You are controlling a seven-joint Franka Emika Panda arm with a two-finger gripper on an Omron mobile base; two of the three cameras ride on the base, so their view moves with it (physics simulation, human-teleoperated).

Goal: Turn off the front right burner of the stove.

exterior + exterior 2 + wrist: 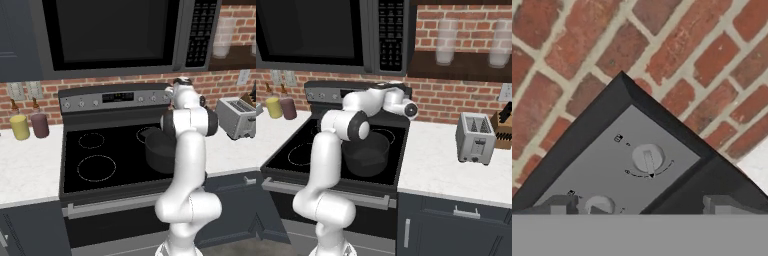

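The gripper (637,205) points at the back panel (115,98) of the stove (107,150), since the knobs sit there. A round knob (647,158) waits at 12 o'clock from the fingers (558,206), which stand apart, ready to close on it. A dark pot (366,152) covers the front right burner (368,172).

Black glass-top stove (107,150), dark pot (366,152) on front right burner

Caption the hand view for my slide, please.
Gripper open before a round knob at the stove panel's corner, brick wall behind.
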